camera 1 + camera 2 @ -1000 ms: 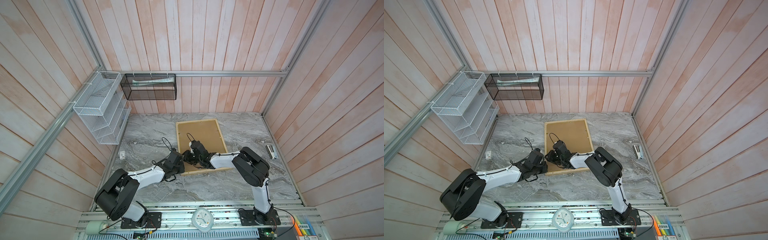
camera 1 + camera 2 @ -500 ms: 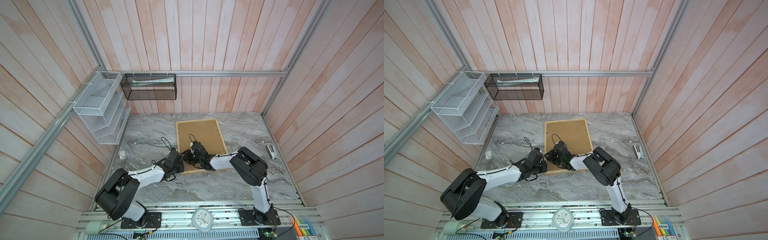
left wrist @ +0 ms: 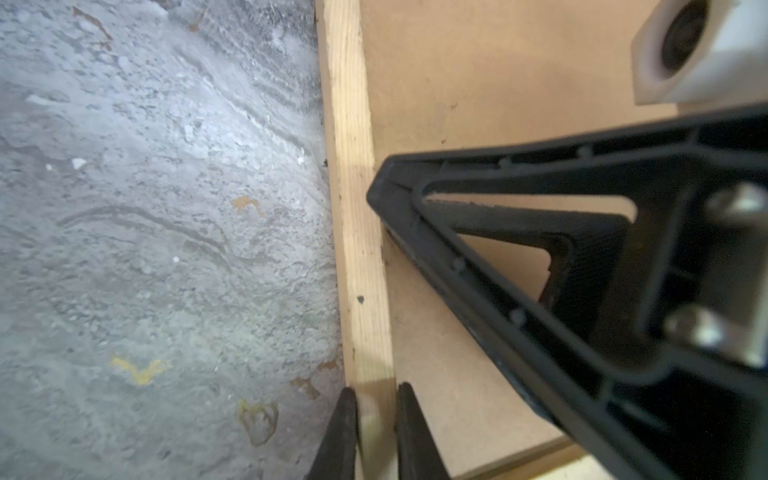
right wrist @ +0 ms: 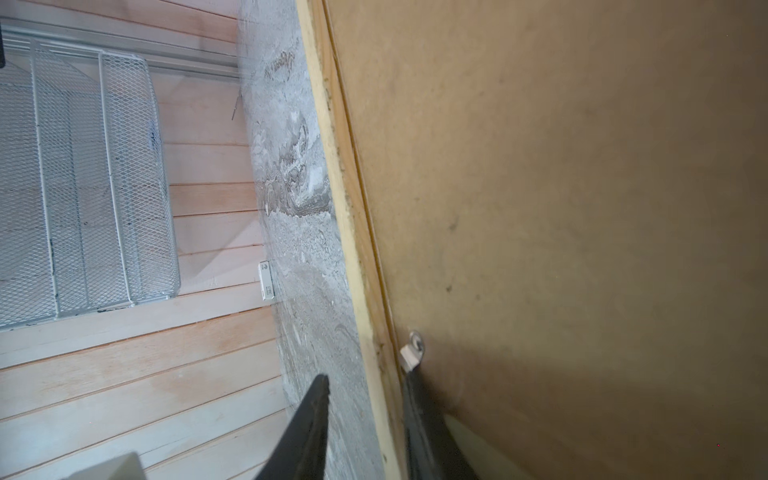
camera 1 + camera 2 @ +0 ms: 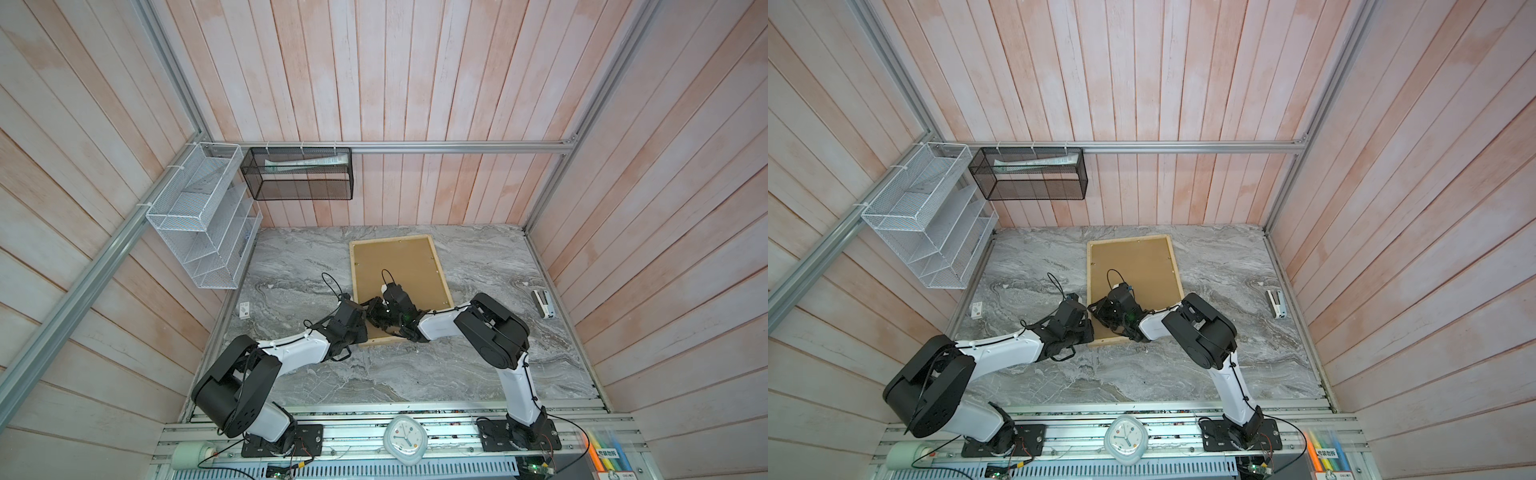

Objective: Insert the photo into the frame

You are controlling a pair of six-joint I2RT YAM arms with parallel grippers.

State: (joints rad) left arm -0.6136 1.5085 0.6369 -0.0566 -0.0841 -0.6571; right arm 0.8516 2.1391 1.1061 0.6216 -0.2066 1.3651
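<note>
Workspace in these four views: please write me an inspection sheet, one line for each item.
Surface: grey marble tabletop, no spill seen.
Job's things: pale wooden picture frame lies flat, back up, brown backing board inside it; photo not seen.
Clutter: small white stapler-like object at the right edge; small white tag at the left edge.
Grippers: left end effector shut on a long slat of the frame; right end effector open, jaws astride the same slat.
Cables: black cable loop over the right wrist, nothing seen caught.
Surroundings: white wire rack and black mesh basket on plank walls; white clock on the front rail.
</note>
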